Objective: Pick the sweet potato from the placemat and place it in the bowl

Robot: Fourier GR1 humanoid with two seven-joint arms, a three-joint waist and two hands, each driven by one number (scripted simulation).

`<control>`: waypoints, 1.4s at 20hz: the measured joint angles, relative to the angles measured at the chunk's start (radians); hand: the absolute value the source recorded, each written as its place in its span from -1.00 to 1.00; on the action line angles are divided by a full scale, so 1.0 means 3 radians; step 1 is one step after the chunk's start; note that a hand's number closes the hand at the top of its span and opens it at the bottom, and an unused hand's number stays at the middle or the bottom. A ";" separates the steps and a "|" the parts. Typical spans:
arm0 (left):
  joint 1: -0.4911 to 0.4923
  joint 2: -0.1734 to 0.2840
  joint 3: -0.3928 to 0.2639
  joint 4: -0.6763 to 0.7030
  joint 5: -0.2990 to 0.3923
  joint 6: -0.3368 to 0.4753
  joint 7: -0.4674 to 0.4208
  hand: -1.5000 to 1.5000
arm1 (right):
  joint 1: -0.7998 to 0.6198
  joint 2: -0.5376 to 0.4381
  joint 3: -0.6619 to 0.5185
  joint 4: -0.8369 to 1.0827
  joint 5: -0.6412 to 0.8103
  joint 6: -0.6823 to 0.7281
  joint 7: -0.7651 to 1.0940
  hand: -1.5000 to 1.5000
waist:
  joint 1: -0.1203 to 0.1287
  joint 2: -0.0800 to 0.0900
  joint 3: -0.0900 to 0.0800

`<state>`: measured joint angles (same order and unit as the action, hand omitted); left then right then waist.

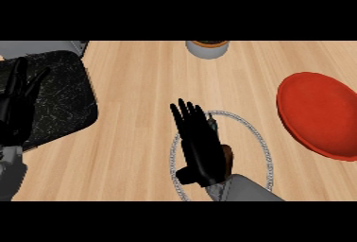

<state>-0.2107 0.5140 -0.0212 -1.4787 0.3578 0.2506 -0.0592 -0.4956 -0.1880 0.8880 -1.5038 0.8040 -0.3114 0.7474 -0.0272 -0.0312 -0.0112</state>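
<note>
An oval placemat (262, 142) with a pale chain-like border lies on the wooden counter at the view's lower middle. Over it is my right hand (199, 146), open with its fingers straight and pointing away from me. It covers most of the sweet potato (227, 158), of which only a brown sliver shows at the hand's right side. Whether the palm touches the sweet potato is hidden. The red bowl (320, 116) stands to the right of the placemat, cut by the view's right edge. At the far left my left hand (17, 101) rests open, fingers up.
A dark speckled board (66, 94) lies at the left, under and behind my left hand. A grey cup (207, 48) with an orange inside stands at the counter's far edge, centre. Bare wood (140, 94) separates the board from the placemat.
</note>
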 measured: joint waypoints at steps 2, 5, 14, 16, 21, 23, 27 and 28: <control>0.0008 0.0010 0.0022 0.0011 0.0011 -0.0018 -0.0013 0.00 | -0.0131 0.0096 0.0040 -0.0061 0.0128 0.0366 0.0429 -1.00 | -0.0006 -0.0001 0.0001; 0.0018 0.0020 0.0040 0.0008 0.0026 -0.0042 -0.0016 0.00 | -0.0257 0.0257 0.0091 -0.0094 0.0134 0.0959 0.0920 -1.00 | 0.0004 0.0006 0.0004; 0.0018 0.0022 0.0089 0.0031 0.0046 -0.0092 -0.0070 0.00 | -0.0352 0.0500 0.0003 -0.0147 -0.0416 0.1945 0.1370 -1.00 | 0.0026 0.0040 0.0013; 0.0013 -0.0007 0.0068 0.0028 0.0028 -0.0076 -0.0075 0.00 | -0.0361 0.0505 -0.0037 -0.0163 -0.0531 0.2049 0.1420 -1.00 | 0.0024 0.0045 0.0016; 0.0028 -0.0015 0.0086 0.0039 0.0037 -0.0101 -0.0089 0.00 | -0.0358 0.0502 -0.0112 -0.0198 -0.0670 0.2290 0.1492 -1.00 | 0.0011 0.0047 0.0019; 0.0027 -0.0016 0.0090 0.0002 0.0034 -0.0092 -0.0073 0.00 | -0.0339 0.0500 -0.0171 -0.0220 -0.0707 0.2373 0.1507 -1.00 | 0.0012 0.0048 0.0021; 0.0049 -0.0045 0.0089 0.0042 0.0019 -0.0114 -0.0126 0.00 | -0.0312 0.0505 -0.0255 -0.0179 -0.0719 0.2494 0.1533 -1.00 | 0.0013 0.0060 0.0023; 0.0022 -0.0048 0.0095 0.0065 0.0011 -0.0110 -0.0130 0.00 | -0.0302 0.0505 -0.0279 -0.0170 -0.0724 0.2526 0.1533 -1.00 | 0.0009 0.0065 0.0023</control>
<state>-0.2040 0.4996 0.0072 -1.4593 0.3611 0.2175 -0.0981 -0.5862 -0.0364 0.8043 -1.5549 0.5867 0.4463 1.2073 -0.0245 -0.0116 -0.0043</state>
